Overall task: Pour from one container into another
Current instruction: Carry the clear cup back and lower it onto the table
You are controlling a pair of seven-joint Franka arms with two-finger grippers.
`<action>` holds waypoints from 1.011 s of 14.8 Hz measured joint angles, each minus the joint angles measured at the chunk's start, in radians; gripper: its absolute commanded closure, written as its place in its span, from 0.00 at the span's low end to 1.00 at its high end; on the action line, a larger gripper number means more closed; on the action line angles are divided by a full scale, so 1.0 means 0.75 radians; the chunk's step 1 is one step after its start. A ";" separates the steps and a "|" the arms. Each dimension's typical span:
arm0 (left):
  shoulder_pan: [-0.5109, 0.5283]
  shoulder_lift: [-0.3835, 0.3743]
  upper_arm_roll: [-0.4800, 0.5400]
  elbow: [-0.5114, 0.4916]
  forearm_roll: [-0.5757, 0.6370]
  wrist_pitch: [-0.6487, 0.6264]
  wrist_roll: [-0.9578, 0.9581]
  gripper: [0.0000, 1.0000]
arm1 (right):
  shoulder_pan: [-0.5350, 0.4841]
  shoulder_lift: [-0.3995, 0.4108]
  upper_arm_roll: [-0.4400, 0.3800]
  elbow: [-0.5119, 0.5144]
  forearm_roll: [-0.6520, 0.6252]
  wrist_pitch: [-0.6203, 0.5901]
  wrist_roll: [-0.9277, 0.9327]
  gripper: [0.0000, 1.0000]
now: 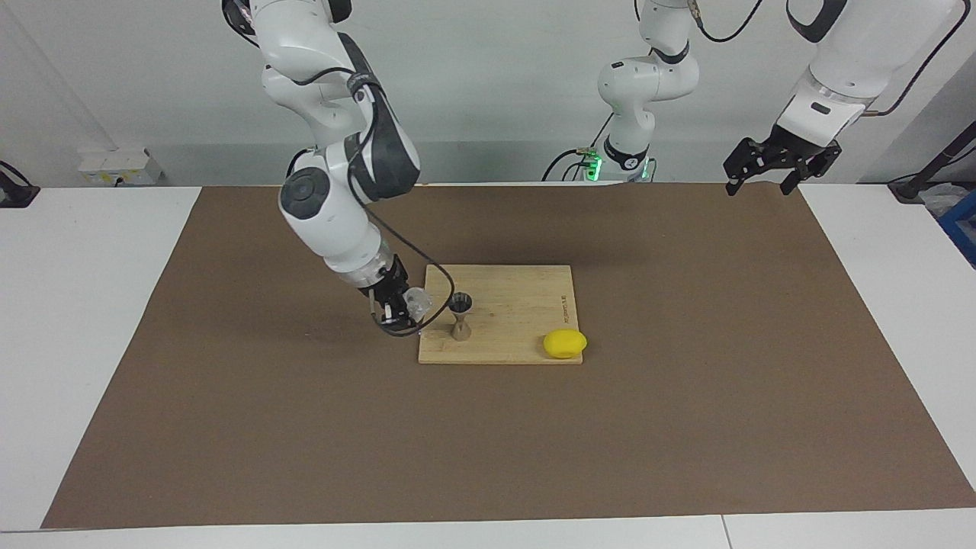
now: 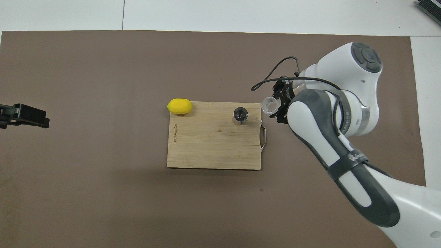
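Note:
My right gripper (image 1: 402,306) (image 2: 277,106) is shut on the small clear glass cup (image 1: 416,302) (image 2: 269,105). It holds the cup low in the air over the edge of the wooden board (image 1: 526,305) (image 2: 206,144) at the right arm's end. The silver hourglass jigger (image 1: 460,316) (image 2: 240,115) stands upright on the board, a short gap away from the cup. My left gripper (image 1: 762,177) (image 2: 20,115) hangs open and empty over the middle of the mat's edge on the left arm's side, waiting.
A yellow lemon (image 1: 565,344) (image 2: 179,106) lies at the board's corner toward the left arm's end, farther from the robots. A brown mat (image 1: 686,396) covers the table. A metal handle (image 2: 263,137) sticks out of the board's edge under the right arm.

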 measured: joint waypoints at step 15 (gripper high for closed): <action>0.000 0.000 0.000 0.000 0.000 0.000 0.000 0.00 | -0.462 -0.043 -0.003 -0.432 0.445 0.068 -0.847 0.80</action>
